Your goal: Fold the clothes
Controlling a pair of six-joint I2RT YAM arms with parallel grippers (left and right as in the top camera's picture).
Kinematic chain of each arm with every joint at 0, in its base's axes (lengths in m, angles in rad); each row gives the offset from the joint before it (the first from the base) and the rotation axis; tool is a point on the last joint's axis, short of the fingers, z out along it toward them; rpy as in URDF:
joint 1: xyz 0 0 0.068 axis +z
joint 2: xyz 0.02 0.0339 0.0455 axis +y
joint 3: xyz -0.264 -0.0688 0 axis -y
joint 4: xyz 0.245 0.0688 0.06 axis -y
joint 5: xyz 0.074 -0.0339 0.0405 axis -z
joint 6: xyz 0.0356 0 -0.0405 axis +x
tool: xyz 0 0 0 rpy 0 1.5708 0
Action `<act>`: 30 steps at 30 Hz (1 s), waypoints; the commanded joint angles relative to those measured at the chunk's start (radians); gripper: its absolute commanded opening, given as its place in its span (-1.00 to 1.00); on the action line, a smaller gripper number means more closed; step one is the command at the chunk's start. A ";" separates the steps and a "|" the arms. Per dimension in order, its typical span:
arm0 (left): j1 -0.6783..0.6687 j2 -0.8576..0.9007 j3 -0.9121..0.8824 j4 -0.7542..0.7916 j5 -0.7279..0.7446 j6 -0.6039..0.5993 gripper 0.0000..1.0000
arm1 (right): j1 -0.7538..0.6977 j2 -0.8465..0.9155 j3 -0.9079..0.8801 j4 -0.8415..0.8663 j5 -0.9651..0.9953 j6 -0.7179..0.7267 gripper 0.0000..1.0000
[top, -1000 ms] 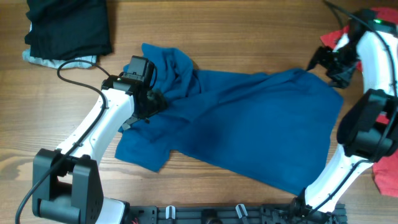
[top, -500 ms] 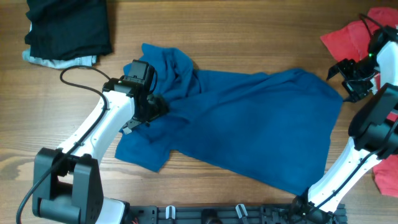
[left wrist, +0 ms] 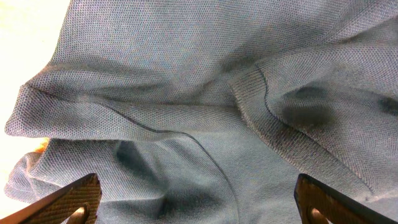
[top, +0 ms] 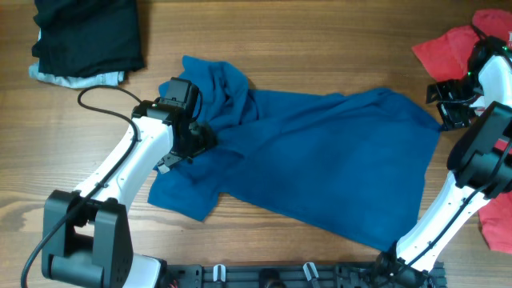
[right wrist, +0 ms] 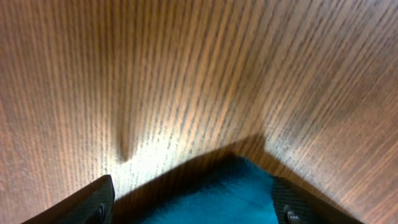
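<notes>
- The blue shirt (top: 320,160) lies across the middle of the tabletop (top: 320,40). Its right part is spread fairly flat, and its left far end is bunched into folds.
- My left fingers (left wrist: 65,200) sit right over that bunched part. On the left wrist camera they are spread wide, one tip at each lower corner, with rumpled blue knit and a ribbed edge filling the space between them. They grip nothing.
- My right fingers (right wrist: 93,200) hang by the shirt's far right corner, also spread wide with nothing in them. Below them I see bare wood and a blue tip of cloth.
- The red shirt (top: 448,48) lies at the far right, just beyond the right arm.
- The black piece (top: 88,32) sits at the far left corner, on top of a pale-blue piece (top: 76,78), well apart from the blue shirt.
</notes>
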 commanded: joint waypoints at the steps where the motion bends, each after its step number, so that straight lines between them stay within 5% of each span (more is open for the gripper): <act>1: 0.007 -0.020 -0.010 -0.003 0.009 -0.017 0.99 | 0.005 0.020 -0.010 0.006 0.018 0.021 0.61; 10: 0.007 -0.020 -0.010 -0.003 0.009 -0.017 1.00 | 0.005 0.033 -0.110 0.041 0.021 0.008 0.38; 22: 0.007 -0.020 -0.010 -0.004 0.009 -0.017 1.00 | 0.002 -0.110 -0.103 -0.038 0.106 -0.013 -0.78; 30: 0.007 -0.020 -0.010 -0.004 0.009 -0.017 0.99 | 0.005 -0.278 -0.103 -0.209 0.183 0.038 -0.76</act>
